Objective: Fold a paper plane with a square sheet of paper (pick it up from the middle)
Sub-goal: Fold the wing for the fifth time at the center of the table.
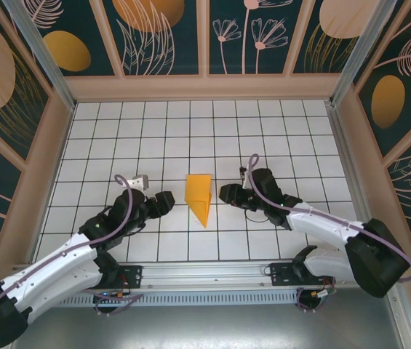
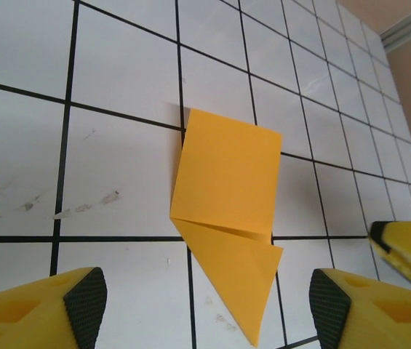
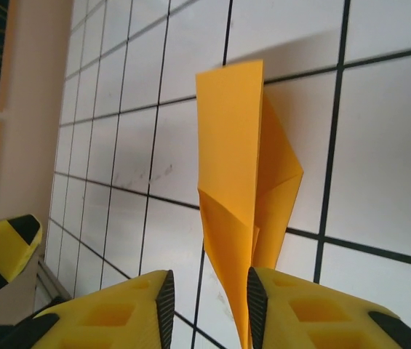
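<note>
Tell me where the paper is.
In the top view, the folded paper lies on the table between the left gripper and the right gripper, its point toward the near edge.

Matt orange paper; glossy white tiled table (image 2: 118, 73).

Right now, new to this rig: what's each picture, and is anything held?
Two robot arms, bolted at the near edge of a white gridded table, each end in a two-finger gripper. One picture comes from a fixed camera above and behind them; the other two come from a camera on each wrist, with yellow fingers at the bottom. Between the left gripper and right gripper sits a partly folded orange-yellow sheet of paper. The left gripper is open, holding nothing. The right's narrow jaws are beside the paper, holding nothing.
</note>
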